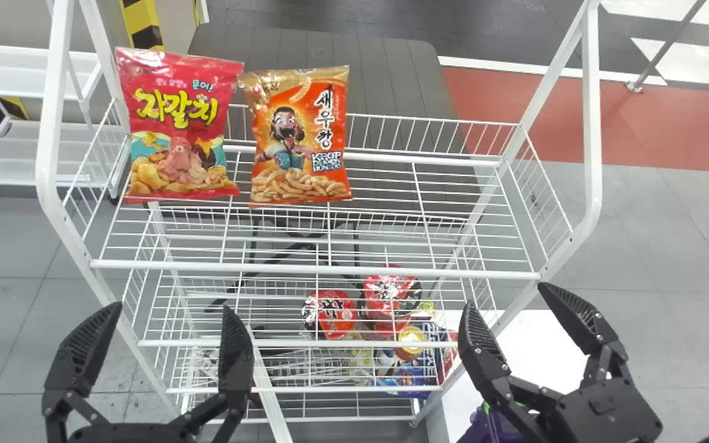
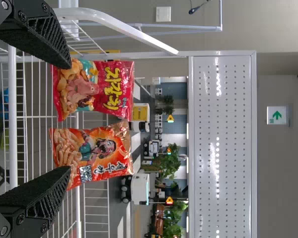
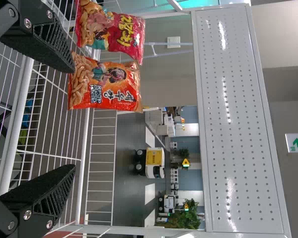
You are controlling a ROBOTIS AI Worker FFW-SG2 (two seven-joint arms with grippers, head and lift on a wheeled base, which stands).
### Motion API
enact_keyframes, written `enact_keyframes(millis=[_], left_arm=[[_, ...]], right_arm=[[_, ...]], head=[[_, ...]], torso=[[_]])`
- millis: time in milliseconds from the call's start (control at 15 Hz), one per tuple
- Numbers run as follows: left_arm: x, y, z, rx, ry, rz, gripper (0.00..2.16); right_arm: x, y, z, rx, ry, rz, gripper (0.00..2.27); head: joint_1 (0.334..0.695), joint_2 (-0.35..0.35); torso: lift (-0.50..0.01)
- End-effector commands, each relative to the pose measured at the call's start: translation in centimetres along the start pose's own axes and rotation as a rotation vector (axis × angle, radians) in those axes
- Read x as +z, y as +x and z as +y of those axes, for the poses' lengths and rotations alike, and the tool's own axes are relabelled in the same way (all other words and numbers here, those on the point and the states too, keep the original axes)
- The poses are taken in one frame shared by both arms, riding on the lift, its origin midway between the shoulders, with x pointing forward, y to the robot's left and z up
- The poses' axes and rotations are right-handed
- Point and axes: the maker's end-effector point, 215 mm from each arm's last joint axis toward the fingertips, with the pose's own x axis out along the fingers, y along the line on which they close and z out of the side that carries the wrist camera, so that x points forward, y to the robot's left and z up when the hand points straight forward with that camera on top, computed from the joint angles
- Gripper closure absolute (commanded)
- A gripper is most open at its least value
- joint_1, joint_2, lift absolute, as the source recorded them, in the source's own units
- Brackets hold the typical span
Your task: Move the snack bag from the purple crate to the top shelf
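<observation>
Near right, past the purple crate (image 1: 477,431), the right hand (image 1: 505,295) is spread wide, as is the left hand (image 1: 173,306) at near left, and farther off, clear of both, the orange snack bag (image 1: 299,138) stands on the top shelf (image 1: 330,269), just right of the red bag (image 1: 179,126).

And here's the room: pale grey floor tiles (image 1: 656,240) run along the right, giving way to a red patch (image 1: 687,129) farther off, then dark flooring with white bands. Far centre, a dark slatted tabletop (image 1: 385,74). Over at far left, white shelving (image 1: 34,52) near yellow-and-black striping (image 1: 143,24). Beyond, leafy plants (image 2: 174,163) and a green arrow sign (image 2: 277,115).
</observation>
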Motion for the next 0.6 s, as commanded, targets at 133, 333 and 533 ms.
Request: enact_keyframes(millis=[133,333,533], left_arm=[[0.05,0.06,0.01,0.001,-0.001,-0.001,0.09],[0.05,0.06,0.01,0.001,-0.001,-0.001,0.09],[-0.12,0.04,0.0,0.001,0.001,0.003,0.09]], right_arm=[[0.01,0.0,-0.02,-0.002,0.002,-0.001,0.14],[0.01,0.0,-0.02,-0.002,0.002,-0.001,0.14],[-0.01,0.0,0.03,-0.003,0.004,-0.001,0.14]], head=[[0.695,-0.156],[0.695,-0.156],[0.695,-0.156]], torso=[[0.003],[0.003],[0.003]])
